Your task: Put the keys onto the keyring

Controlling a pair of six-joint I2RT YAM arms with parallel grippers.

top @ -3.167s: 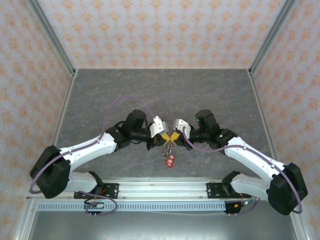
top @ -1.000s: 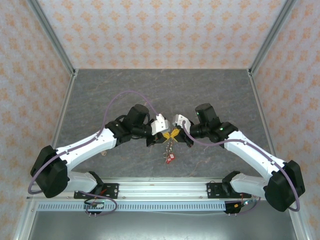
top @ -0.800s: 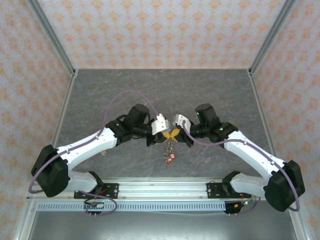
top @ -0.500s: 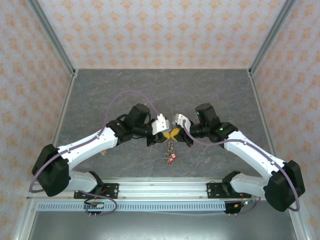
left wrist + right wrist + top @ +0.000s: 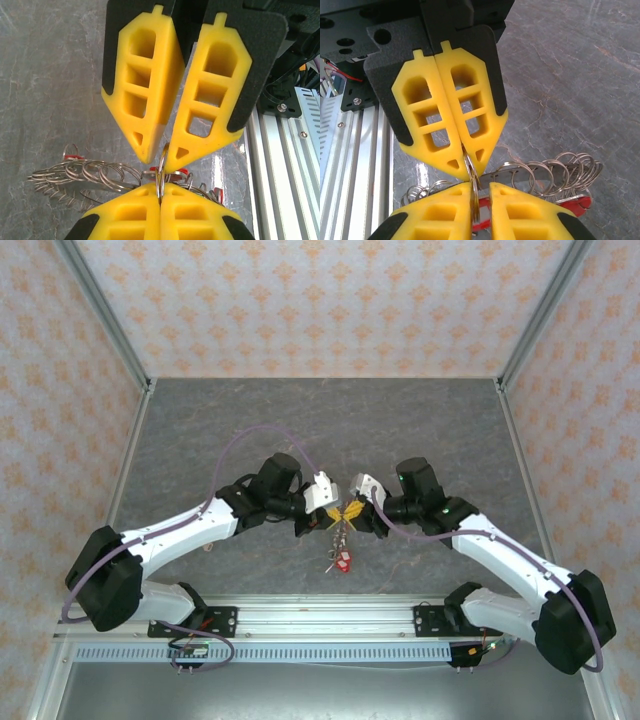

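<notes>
The two claws meet tip to tip above the grey surface. The left claw is pinched tight on the thin wire keyring, which stands on edge between its yellow pads. The right claw faces it head on, jaws a narrow slit apart, the same keyring sitting in that gap; I cannot tell whether its pads touch the wire. A string of linked silver rings hangs down from the claws. The keys, red-headed, dangle just beneath the claws, toward the arm bases.
</notes>
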